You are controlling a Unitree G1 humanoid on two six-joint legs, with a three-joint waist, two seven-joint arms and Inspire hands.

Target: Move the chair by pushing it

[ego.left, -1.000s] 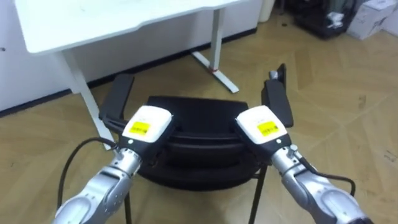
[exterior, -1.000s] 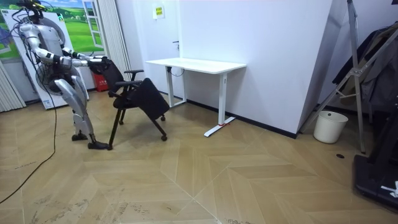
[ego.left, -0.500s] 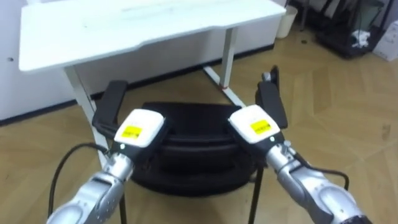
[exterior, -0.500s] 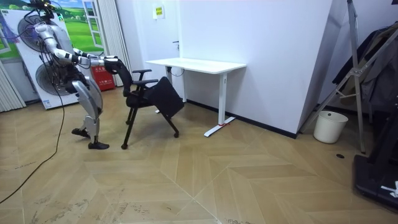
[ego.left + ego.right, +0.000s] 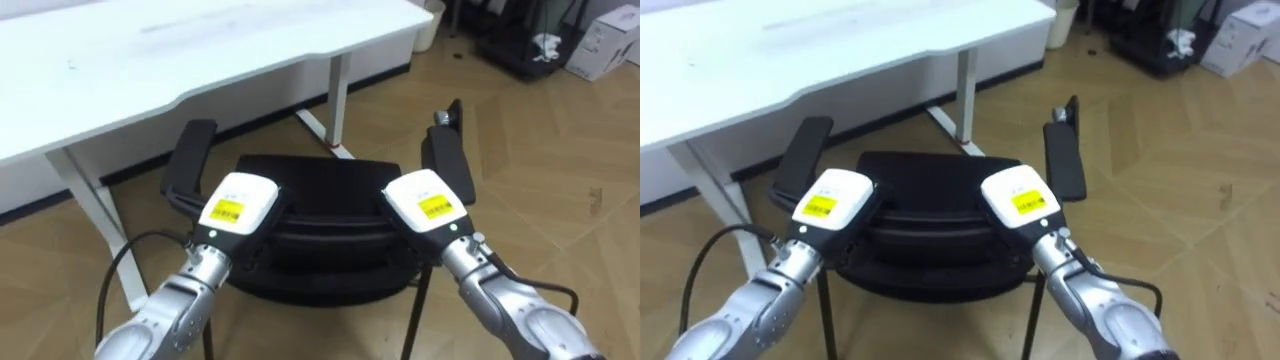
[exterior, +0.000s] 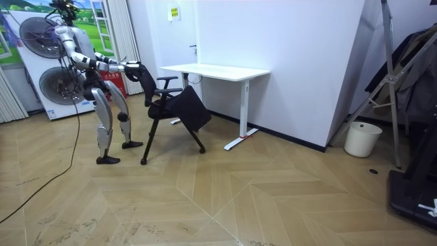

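A black chair point(image 5: 320, 180) with two armrests stands right before me, its seat pointing at the white desk point(image 5: 200, 45). My left hand point(image 5: 238, 205) and my right hand point(image 5: 428, 203) lie on the top of its backrest, side by side, backs up. Their fingers blend into the dark backrest and are hidden. In the room view I stand upright behind the chair point(image 6: 179, 109) with both arms stretched out to its back, and the chair's front is at the edge of the desk point(image 6: 215, 70).
The desk's white legs point(image 5: 338, 95) and floor foot stand just beyond the chair. A white bin point(image 6: 362, 139) stands by the wall at the room view's right, with a dark rack point(image 6: 410, 123) beyond it. Boxes point(image 5: 600, 40) lie at the far right.
I have walked forward with the chair, which has moved towards the desk, to the room view's right. The desk top is now nearer to the chair's front. Both hands stay on the backrest.
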